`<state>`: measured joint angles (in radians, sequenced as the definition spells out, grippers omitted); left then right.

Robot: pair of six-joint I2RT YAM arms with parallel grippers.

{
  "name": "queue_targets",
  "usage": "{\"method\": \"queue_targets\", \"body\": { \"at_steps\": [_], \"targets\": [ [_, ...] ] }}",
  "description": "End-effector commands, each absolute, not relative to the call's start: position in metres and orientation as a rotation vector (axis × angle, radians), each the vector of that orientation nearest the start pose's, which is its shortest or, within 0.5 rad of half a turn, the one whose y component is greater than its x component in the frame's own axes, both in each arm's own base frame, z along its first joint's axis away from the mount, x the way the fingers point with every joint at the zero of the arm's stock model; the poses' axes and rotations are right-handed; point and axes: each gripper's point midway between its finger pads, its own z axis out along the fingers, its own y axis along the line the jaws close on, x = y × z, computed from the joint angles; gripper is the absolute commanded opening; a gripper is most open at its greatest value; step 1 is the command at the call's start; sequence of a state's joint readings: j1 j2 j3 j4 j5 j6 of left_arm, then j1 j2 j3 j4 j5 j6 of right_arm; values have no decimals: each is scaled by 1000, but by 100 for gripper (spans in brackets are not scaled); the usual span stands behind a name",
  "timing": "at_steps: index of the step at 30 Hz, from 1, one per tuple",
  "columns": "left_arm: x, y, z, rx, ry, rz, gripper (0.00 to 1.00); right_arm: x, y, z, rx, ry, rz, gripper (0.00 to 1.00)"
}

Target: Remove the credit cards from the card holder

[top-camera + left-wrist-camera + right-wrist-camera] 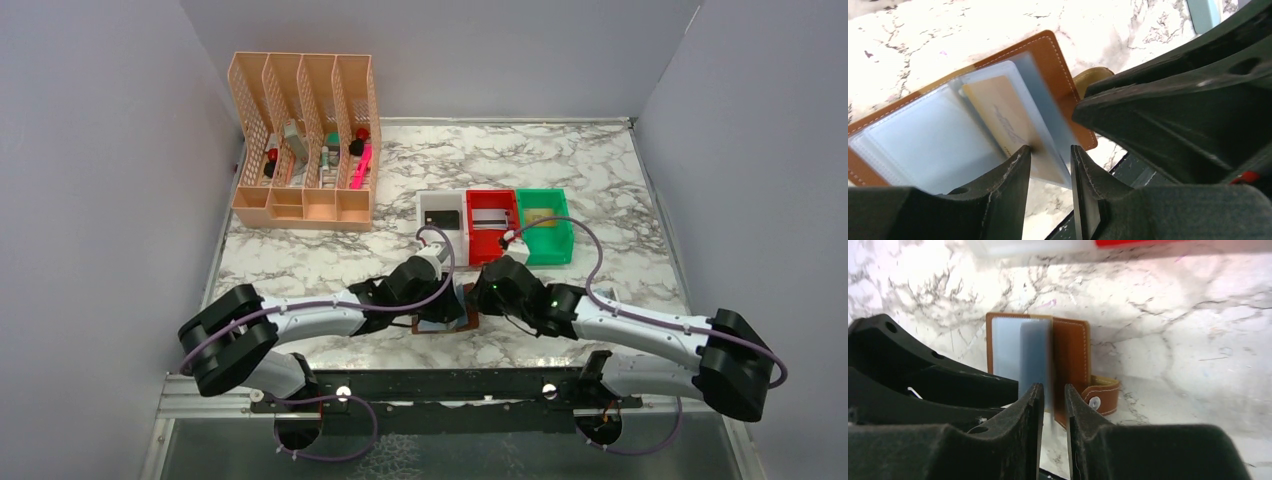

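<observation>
The brown leather card holder [1050, 55] lies open on the marble, its pale blue-grey pockets up. A gold credit card [998, 115] sits in a clear pocket leaf. My left gripper [1050, 160] is open, its fingertips either side of that leaf's near corner. My right gripper [1053, 392] is open by a narrow gap, with a raised blue-grey pocket leaf [1034, 352] standing in the gap. The snap tab [1102, 397] sticks out on the right. In the top view both grippers meet over the holder [447, 325]. A black card [442, 217] and a silvery-white card [490, 218] lie in bins.
White bin [428, 205], red bin [478, 245] and green bin [560, 240] stand in a row just behind the grippers. An orange file organiser [305, 140] with pens stands at the back left. The table's near edge rail [450, 385] is close below the holder.
</observation>
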<state>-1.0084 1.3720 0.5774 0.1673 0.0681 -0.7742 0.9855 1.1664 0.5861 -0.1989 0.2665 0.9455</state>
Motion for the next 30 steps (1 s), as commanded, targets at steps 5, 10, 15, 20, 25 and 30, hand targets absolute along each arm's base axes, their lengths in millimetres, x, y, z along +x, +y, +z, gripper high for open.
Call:
{"method": "queue_targets", "body": {
  "at_steps": [5,10,15,20,25,30],
  "targets": [
    [155,-359,77,454,2384,-1110,39,202,211,91,259,2312,437,33],
    [150,-362,59,473,2448,-1098,38,203,207,88,291,2307,415,38],
    [145,-355,45,470,2493,-1070,34,199,225,88,209,2327,509,33],
    [144,-348,46,459,2487,-1046,32,195,250,89,121,2344,634,22],
    [144,-345,45,460,2493,-1027,31,192,268,82,46,2386,682,19],
    [144,-342,46,452,2490,-1020,31,192,268,67,52,2443,639,19]
  ]
}}
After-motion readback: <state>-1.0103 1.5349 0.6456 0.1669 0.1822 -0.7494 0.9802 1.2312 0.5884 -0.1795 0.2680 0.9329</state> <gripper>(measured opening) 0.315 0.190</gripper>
